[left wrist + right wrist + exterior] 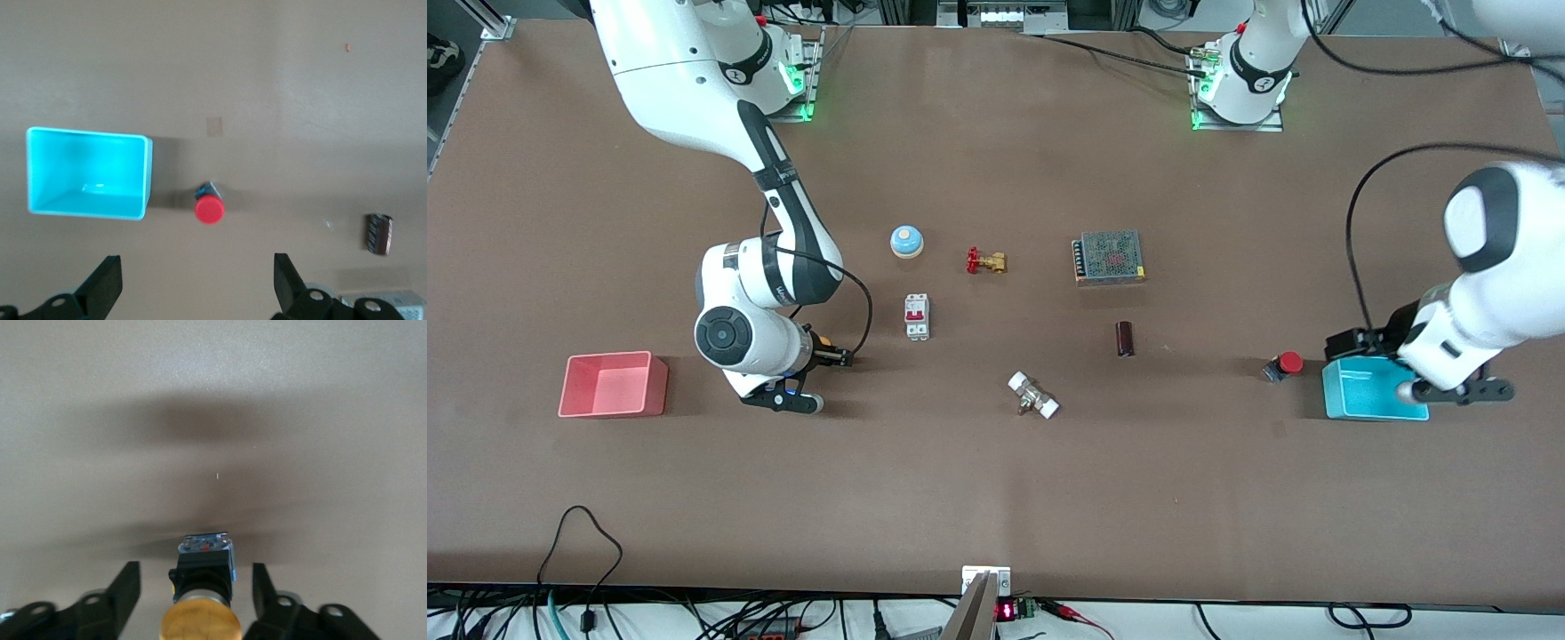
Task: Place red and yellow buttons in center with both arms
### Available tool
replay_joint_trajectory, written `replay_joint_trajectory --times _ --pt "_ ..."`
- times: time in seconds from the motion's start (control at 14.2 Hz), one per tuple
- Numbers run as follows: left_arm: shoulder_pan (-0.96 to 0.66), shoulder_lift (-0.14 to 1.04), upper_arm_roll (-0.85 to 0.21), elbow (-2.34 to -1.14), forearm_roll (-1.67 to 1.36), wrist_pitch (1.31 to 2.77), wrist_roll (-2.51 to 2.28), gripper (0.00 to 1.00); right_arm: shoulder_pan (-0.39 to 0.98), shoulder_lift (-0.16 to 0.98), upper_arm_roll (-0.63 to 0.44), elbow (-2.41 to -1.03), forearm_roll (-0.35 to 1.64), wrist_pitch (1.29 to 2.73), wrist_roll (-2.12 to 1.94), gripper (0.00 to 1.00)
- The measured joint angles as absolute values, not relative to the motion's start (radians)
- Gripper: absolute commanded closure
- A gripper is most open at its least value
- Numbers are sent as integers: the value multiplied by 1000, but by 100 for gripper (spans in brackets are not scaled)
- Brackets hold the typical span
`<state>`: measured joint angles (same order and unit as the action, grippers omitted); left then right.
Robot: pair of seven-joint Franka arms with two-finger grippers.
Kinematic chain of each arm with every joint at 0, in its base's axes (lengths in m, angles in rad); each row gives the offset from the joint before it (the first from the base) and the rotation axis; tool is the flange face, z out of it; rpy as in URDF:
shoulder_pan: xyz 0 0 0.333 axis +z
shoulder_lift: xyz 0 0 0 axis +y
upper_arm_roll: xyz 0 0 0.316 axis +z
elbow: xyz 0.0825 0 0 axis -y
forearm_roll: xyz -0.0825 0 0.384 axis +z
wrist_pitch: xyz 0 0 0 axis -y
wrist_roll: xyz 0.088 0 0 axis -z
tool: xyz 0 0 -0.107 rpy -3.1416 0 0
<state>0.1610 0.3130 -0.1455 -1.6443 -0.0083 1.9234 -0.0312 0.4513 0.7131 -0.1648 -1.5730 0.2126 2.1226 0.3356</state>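
Likely light, rigid, smooth caps: yellow button (201,619) between apart right gripper (197,590) jaws; red button (209,209) under left gripper (198,283), jaws apart; grip black bodies

Matte brown tabletop (996,498), carrying a pink bin (613,384) at the right arm's end and a cyan bin (1369,389) at the left arm's end. Red button (1283,365) just beside the cyan bin. Between them: dome bell (906,241), brass valve (986,261), breaker (917,316), mesh-topped box (1109,257), dark cylinder (1125,339), white-ended fitting (1033,395).
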Motion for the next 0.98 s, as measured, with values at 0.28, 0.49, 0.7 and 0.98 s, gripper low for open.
replay_joint_trajectory --times 0.28,0.49,0.7,0.98 --pt "162 200 -144 -1644 -7 1824 -32 0 449 651 -178 -1544 213 2130 336 0" --pt "167 133 -144 -1642 -6 1777 -27 0 448 545 -222 -1535 212 2107 336 0" --pt "172 75 -144 -1638 -5 1716 -4 0 445 450 -285 -1515 212 2003 331 0" --pt "172 34 -144 -1638 -5 1681 16 0 444 395 -364 -1466 212 1835 316 0"
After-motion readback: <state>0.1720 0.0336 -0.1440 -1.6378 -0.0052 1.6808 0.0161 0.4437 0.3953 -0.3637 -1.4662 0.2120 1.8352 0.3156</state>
